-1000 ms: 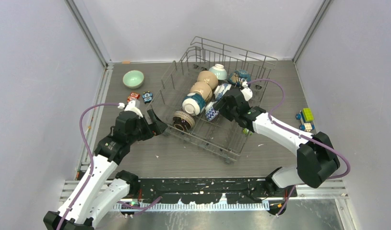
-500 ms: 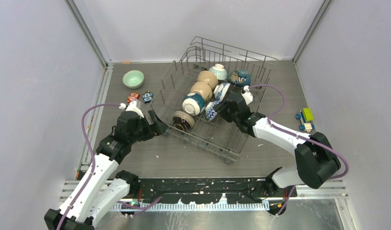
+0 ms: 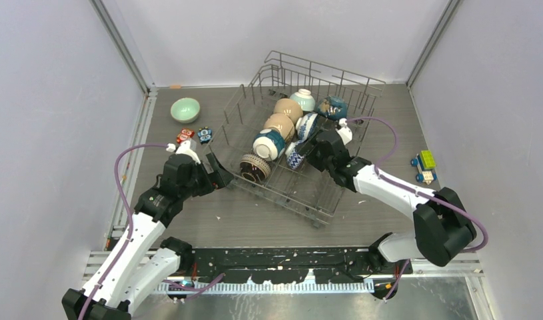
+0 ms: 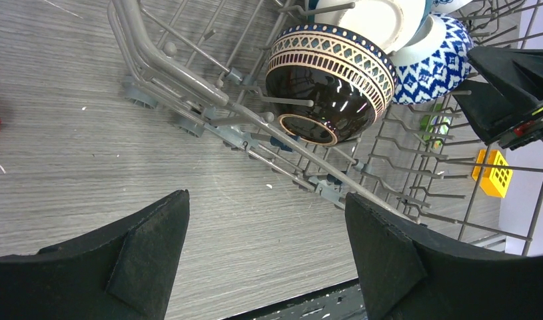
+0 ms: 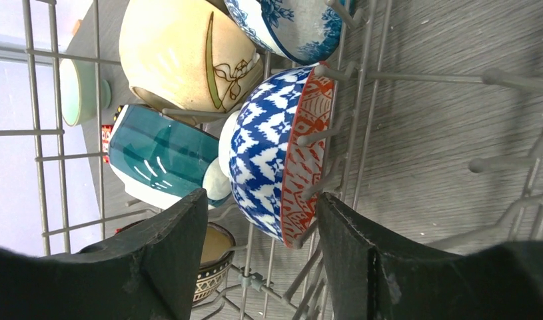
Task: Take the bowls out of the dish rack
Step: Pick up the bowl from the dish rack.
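On the grey table (image 3: 255, 220), the dish rack (image 3: 308, 70) holds the patterned bowl (image 5: 272, 153) on edge at 12 o'clock, partly between the right gripper's (image 5: 258, 197) parted fingers (image 5: 168, 247); the left gripper (image 4: 266, 197) gapes empty.

a lab booth: blank white walls (image 3: 55, 100) enclose the grey table (image 3: 255, 220).

The right gripper (image 5: 262, 200) has its black fingers (image 5: 155, 267) spread either side of the blue-white patterned bowl (image 5: 268, 167). That bowl stands on edge between the tines of the dish rack (image 5: 362, 100), its red-orange inside towards the right-hand finger. Behind it sit a teal-and-white bowl (image 5: 158, 160) and a tan bowl (image 5: 182, 53) with a flower drawing, and a blue-flowered bowl (image 5: 288, 23) lies above. A dark brown bowl (image 5: 212, 263) peeks past the left-hand finger. Beyond the rack's wire side is a mint green bowl (image 5: 78, 90).
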